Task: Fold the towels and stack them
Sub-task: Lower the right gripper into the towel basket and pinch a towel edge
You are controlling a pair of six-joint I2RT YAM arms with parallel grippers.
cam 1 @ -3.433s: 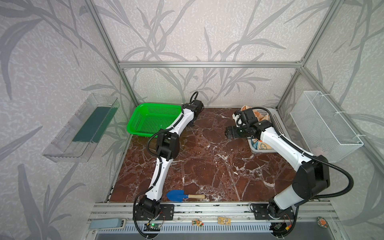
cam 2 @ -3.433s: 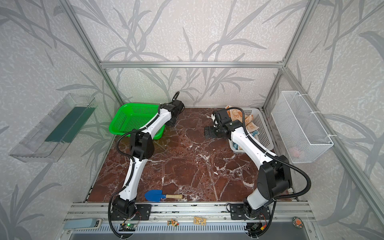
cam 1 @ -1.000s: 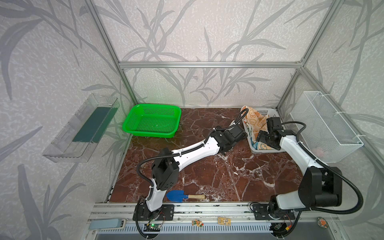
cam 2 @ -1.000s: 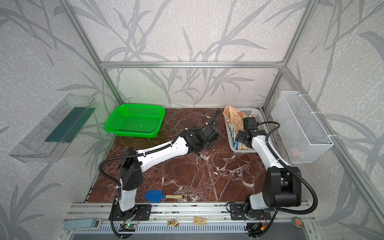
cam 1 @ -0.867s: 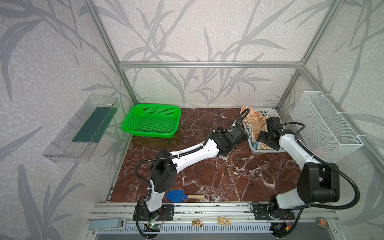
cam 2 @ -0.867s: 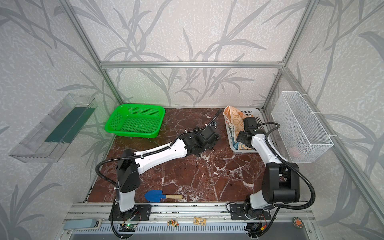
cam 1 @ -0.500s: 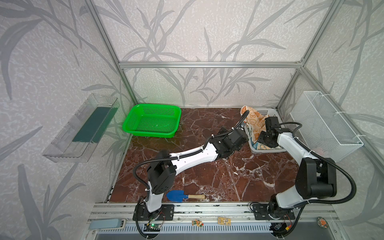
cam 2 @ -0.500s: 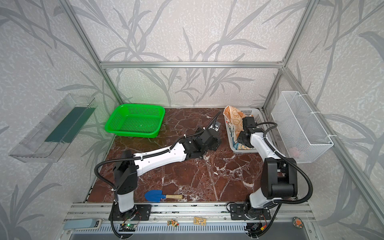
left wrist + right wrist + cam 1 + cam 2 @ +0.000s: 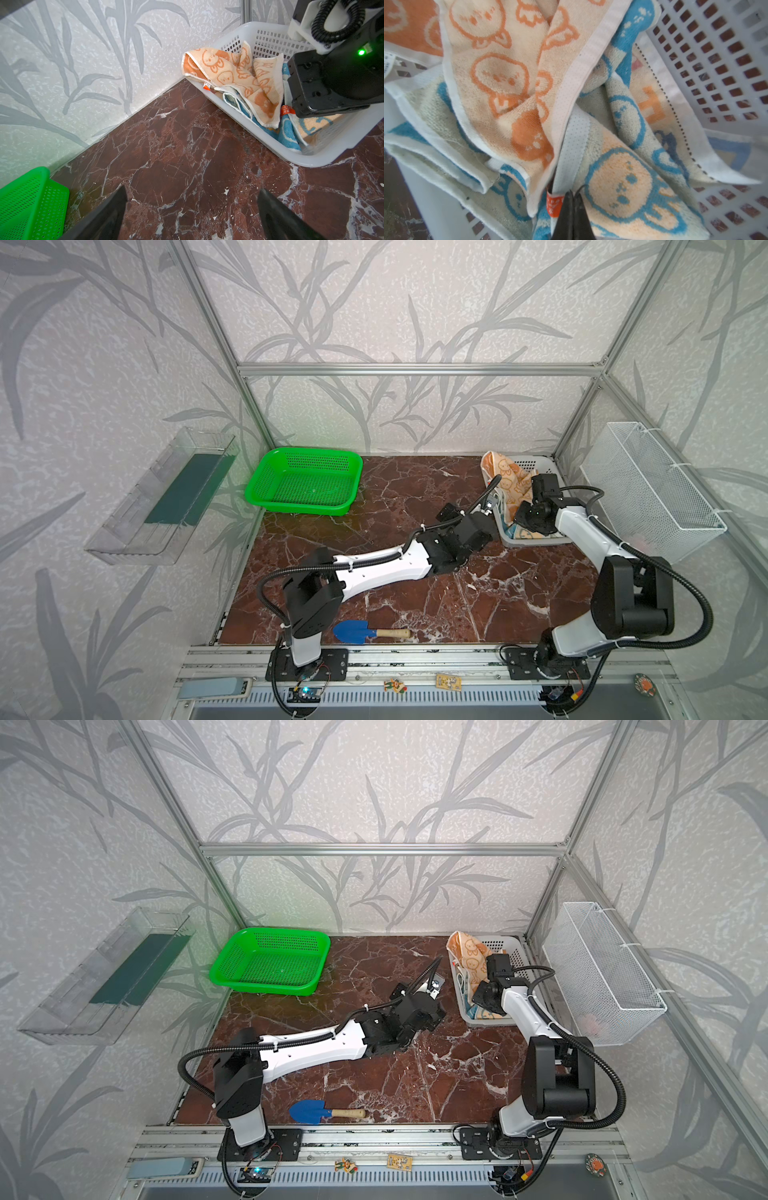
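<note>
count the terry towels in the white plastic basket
3, in the white plastic basket: cream towel with orange bunny faces on top, cream towel with blue bunny faces beneath, orange-lettered towel by its wall. Others may be hidden.

The left arm [image 9: 374, 568] reaches low across to the right, left gripper [image 9: 192, 188] spread wide. The right arm [image 9: 582, 526] bends forward, right gripper [image 9: 572, 195] pinched closed.
</note>
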